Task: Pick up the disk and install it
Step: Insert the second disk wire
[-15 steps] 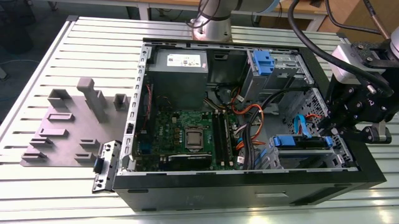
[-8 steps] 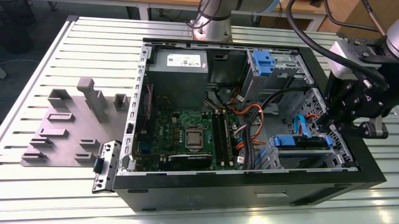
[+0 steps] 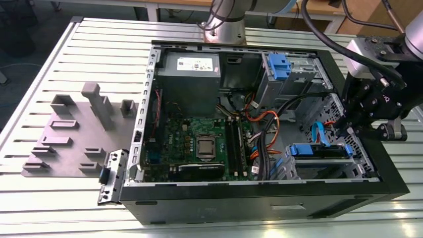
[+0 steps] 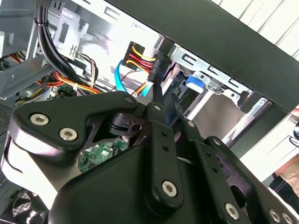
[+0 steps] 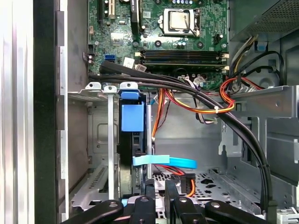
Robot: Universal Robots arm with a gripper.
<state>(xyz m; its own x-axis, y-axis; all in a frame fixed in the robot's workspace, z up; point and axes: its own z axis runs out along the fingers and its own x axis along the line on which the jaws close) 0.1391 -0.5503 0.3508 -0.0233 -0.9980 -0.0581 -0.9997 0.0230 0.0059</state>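
The disk (image 3: 317, 150) sits on edge in the lower drive bay at the exterior view's right. Its blue carrier tab (image 5: 132, 116) faces out and a dark edge shows beneath it. A bit of that blue tab (image 4: 194, 83) also peeks past the fingers in the second wrist view. My gripper (image 3: 340, 129) reaches into the open computer case (image 3: 264, 198) beside that bay, a short way from the carrier and not touching it. Its black fingers (image 5: 148, 193) stand close together with only a thin slit between them and nothing held. In the second wrist view the gripper (image 4: 166, 95) points toward a black connector.
A second blue carrier (image 3: 279, 67) sits in the upper bay, next to the grey power supply box (image 3: 191, 67). The motherboard (image 3: 198, 139) covers part of the case floor. Black and orange cables (image 5: 210, 107) and a light blue ribbon cable (image 5: 163, 161) cross near the fingers. A grey fixture block (image 3: 73, 134) lies outside.
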